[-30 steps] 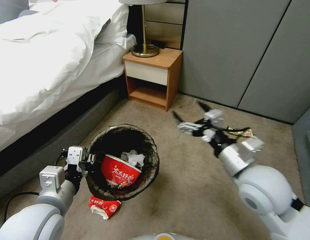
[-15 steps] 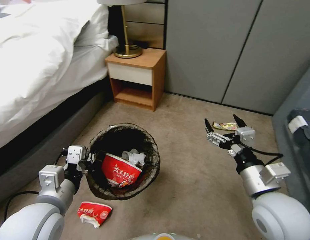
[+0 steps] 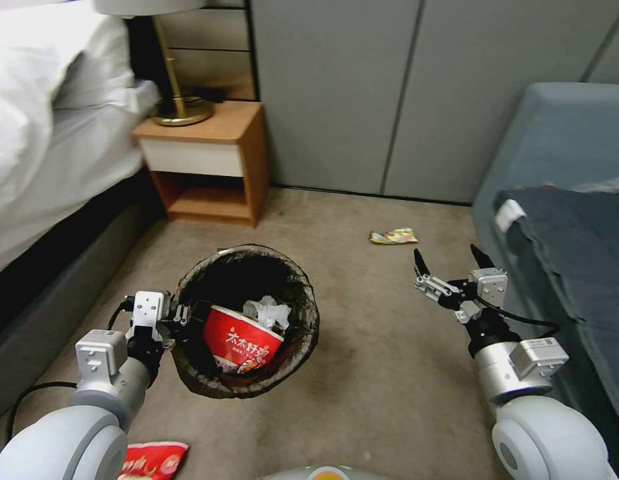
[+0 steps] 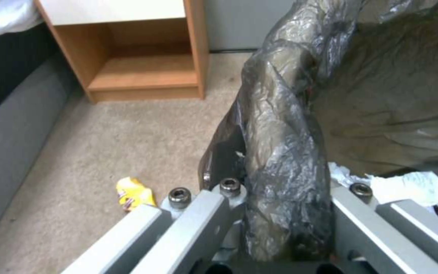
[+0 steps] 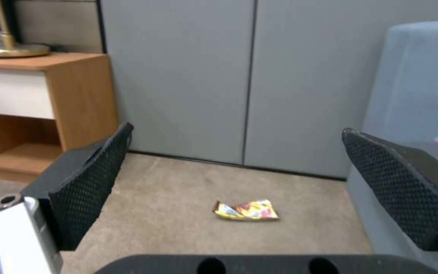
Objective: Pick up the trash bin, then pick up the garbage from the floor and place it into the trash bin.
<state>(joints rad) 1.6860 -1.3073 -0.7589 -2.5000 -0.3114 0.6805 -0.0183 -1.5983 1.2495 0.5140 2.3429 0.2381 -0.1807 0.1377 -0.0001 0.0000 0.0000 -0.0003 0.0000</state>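
We find the left gripper (image 3: 179, 317) pinched on the liner-covered rim of the trash bin (image 3: 246, 320), a small round bucket whose dark plastic bag folds over its edge. The bin hangs tilted towards us, clear of the beige carpet (image 3: 362, 373). A red noodle bowl (image 3: 241, 339) and crumpled white tissue (image 3: 268, 313) lie inside it.

The right gripper (image 3: 450, 261) hovers with its fingers spread wide and empty, pointed at a yellow-and-red snack wrapper (image 3: 393, 236) on the carpet ahead. A red wrapper (image 3: 152, 460) lies by the left arm.

Our concern is that the grip bears on slack bag film, so the tilted bin could slip and spill. The flat wrapper may also evade the fingertips.
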